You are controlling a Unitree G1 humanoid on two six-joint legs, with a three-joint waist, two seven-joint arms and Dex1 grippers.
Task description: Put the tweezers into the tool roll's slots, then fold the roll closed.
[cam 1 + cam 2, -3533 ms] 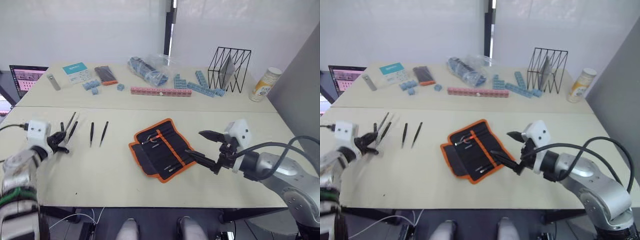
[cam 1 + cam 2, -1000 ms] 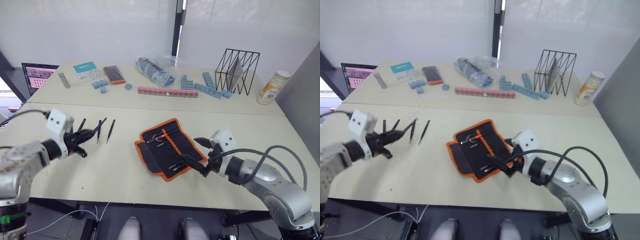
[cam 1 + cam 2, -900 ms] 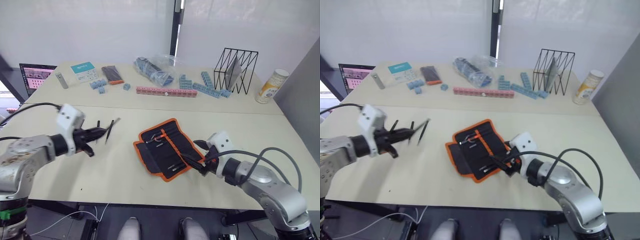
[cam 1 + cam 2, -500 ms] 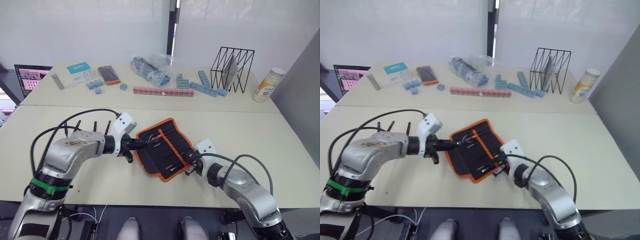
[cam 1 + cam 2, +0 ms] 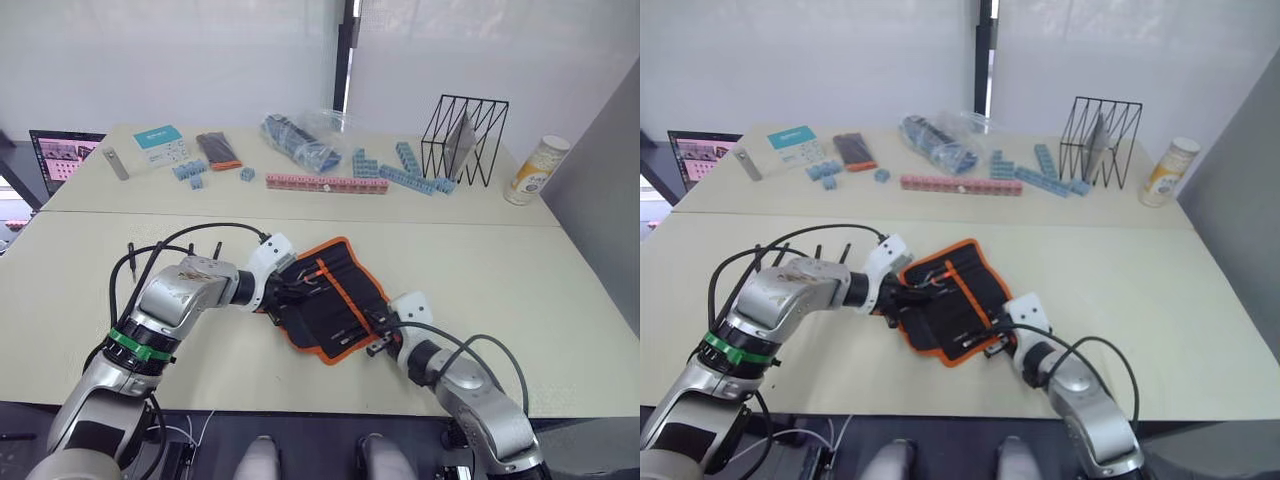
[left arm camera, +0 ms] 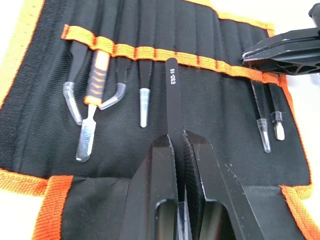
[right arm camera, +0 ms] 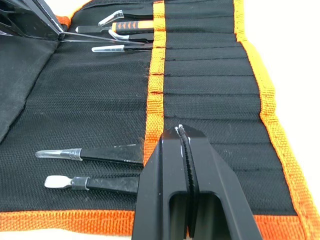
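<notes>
Left gripper (image 6: 178,150) is clamped on a slim black metal tweezer (image 6: 172,95) marked ESD-10; the tweezer's free end lies over the orange inner stripe (image 6: 150,52) of the black fabric tool roll with orange edging (image 5: 335,295). It sits between an already-stowed tweezer with a clear tip cap (image 6: 144,95) and two more capped tools (image 6: 264,130) at the far side. Whether the end has entered a slot, I cannot tell.

Right gripper (image 7: 184,137) has its two black fingers pressed together with nothing between them, tips resting on the roll right at the orange stripe, just beside two stowed capped tools (image 7: 90,155). In the left wrist view the same fingers lie across the stripe at the roll's edge.

Roll lies open and flat on the beige table (image 5: 560,300), slots (image 7: 205,70) facing up. An orange-handled tool (image 6: 92,95) and two bent-tip tweezers sit in slots at the other end.

Loose black tweezers (image 5: 130,255) remain on the table well apart from the roll, behind the left arm.

Far table: pink block strip (image 5: 325,183), black wire rack (image 5: 463,135).
</notes>
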